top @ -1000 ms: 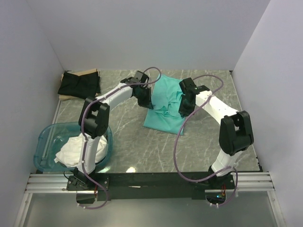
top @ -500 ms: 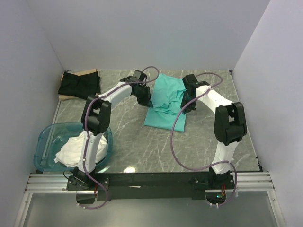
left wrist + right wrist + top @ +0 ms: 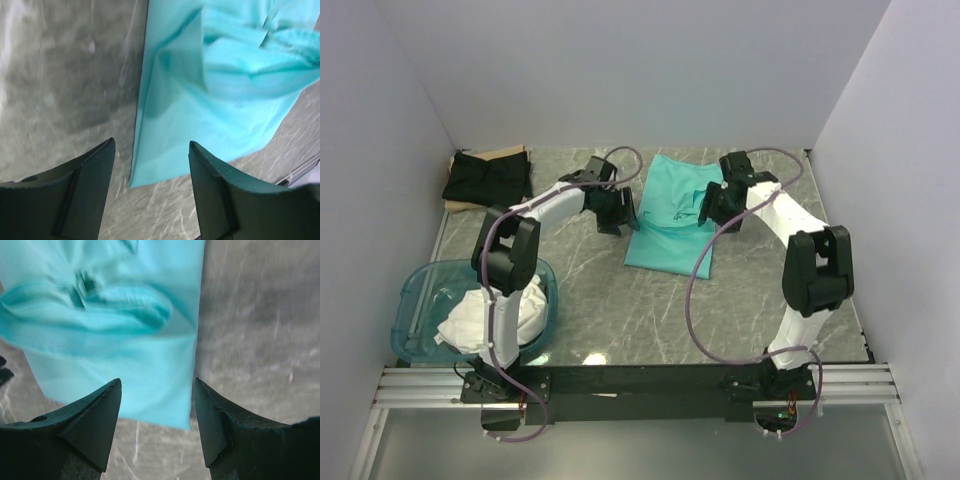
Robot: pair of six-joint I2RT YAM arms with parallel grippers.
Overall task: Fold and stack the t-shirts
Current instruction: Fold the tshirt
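The teal shirt (image 3: 670, 228) lay partly folded and rumpled across its middle on the grey desk (image 3: 600, 300), between the two arms. The left jaws hung spread wide above its left edge and the right jaws spread wide above its right edge — neither pinched any cloth. A black shirt (image 3: 488, 178) sat in the far left corner on cardboard (image 3: 506, 152); white shirts (image 3: 470, 322) filled the blue tub (image 3: 415, 290).

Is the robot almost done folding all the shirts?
Not yet. The black shirt looks folded in the far corner. The teal shirt is partly folded and rumpled, between both open jaws. The white shirts lie crumpled in the blue tub, and nothing is stacked.
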